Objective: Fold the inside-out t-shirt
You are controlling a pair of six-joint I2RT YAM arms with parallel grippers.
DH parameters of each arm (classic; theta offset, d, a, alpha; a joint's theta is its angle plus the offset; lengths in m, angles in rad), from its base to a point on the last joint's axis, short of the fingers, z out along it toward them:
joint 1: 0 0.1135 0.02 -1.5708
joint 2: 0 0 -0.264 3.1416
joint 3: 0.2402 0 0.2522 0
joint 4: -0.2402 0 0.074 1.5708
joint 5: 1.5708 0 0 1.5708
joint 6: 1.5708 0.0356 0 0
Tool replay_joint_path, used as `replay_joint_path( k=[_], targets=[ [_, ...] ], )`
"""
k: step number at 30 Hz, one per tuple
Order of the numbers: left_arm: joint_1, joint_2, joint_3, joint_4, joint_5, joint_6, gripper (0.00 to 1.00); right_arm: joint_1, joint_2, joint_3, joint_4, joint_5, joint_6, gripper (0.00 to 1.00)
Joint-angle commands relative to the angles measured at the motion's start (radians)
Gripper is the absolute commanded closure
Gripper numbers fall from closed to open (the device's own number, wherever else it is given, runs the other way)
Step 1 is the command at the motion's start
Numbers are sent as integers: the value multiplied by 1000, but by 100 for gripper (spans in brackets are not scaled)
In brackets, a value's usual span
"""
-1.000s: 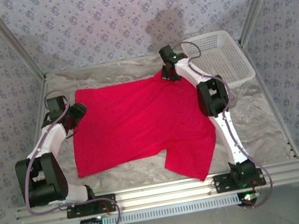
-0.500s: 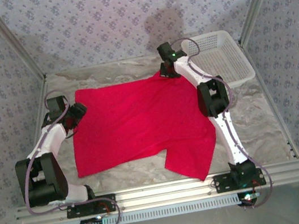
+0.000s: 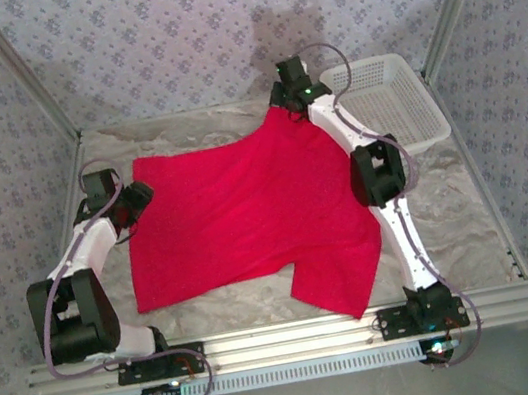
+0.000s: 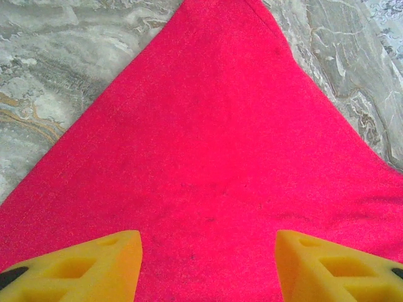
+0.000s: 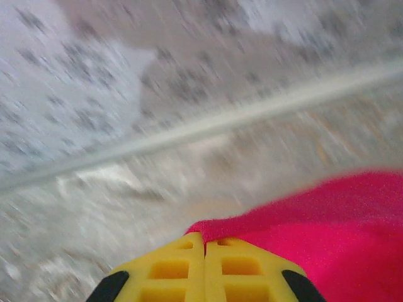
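The shirt [image 3: 248,220] lies spread on the table [image 3: 450,217]. It is soft, light and limp: grip edges or corners. The right gripper [image 5: 204,242] clamps its far edge. The left gripper [image 4: 208,251] hovers, jaws apart, above 1 corner.

One red t-shirt [image 3: 238,222], a single garment. One white lattice basket [image 3: 400,104]. One marbled table [image 3: 456,226], with three patterned walls [image 3: 167,41] around it: one at the back and one on each side. Two white-and-black robot arms, a left arm [image 3: 85,250] and a right arm [image 3: 409,244]. Two grippers, one per arm: a left gripper [image 4: 208,251] and a right gripper [image 5: 204,248]. Each gripper has two yellow fingers [image 4: 94,264] — four fingers counted in all
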State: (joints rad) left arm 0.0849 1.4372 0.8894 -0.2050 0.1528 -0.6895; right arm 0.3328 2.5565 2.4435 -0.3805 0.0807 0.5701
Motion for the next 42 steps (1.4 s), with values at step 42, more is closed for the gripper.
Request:
replay_joint_path(
  k=[42],
  targets=[
    [11,885,837,-50,113,-42,41,-111,314,273,-94,-321,231,37]
  ],
)
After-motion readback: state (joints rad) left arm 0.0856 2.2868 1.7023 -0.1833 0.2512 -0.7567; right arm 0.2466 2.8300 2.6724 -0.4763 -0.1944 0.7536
